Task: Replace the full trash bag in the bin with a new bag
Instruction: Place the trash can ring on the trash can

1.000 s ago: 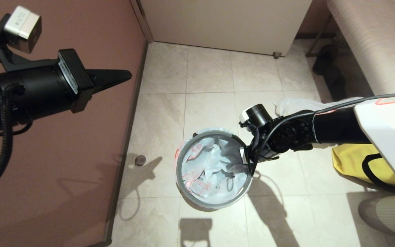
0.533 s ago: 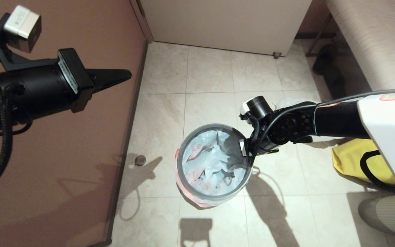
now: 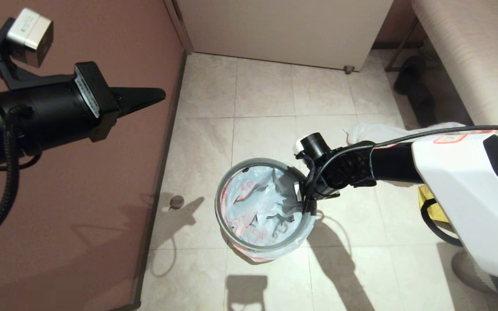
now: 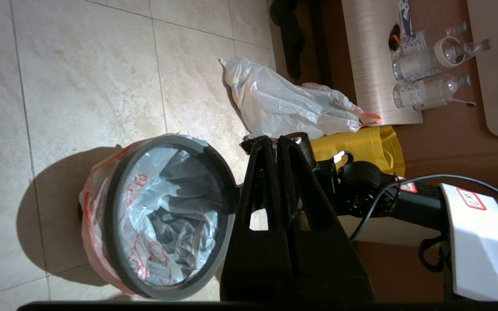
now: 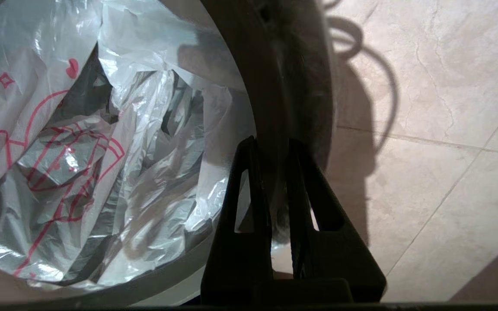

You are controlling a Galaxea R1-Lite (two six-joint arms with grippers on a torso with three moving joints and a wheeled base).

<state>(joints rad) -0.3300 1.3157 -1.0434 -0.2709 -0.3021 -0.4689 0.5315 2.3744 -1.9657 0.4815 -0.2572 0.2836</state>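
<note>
The bin [image 3: 218, 203] is on the tiled floor in the middle of the head view, lined with the new bag [image 3: 253, 203], white with orange-red print. The bag's edge hangs out below the grey hoop. My right gripper [image 3: 306, 201] points down at the bin's right side. It is shut on the bin's rim [image 5: 145, 289], with one finger inside and one outside [image 5: 270, 144]. The full trash bag [image 3: 368, 129] lies on the floor behind my right arm, with its orange tab showing in the left wrist view [image 4: 283, 103]. My left gripper [image 3: 160, 93] hangs shut and empty by the wall.
A brown wall [image 3: 80, 216] runs along the left and a white cabinet [image 3: 283, 30] stands at the back. A pale bench [image 3: 469, 56] is at the right, with dark shoes [image 3: 409, 82] beside it. A yellow bag [image 4: 361, 144] lies under my right arm. A small round dark object [image 3: 176, 201] lies by the wall.
My right arm has moved, still clamped on the rim. The bin has shifted a little to the left with it. More of the bag's printed overhang shows below the near rim.
</note>
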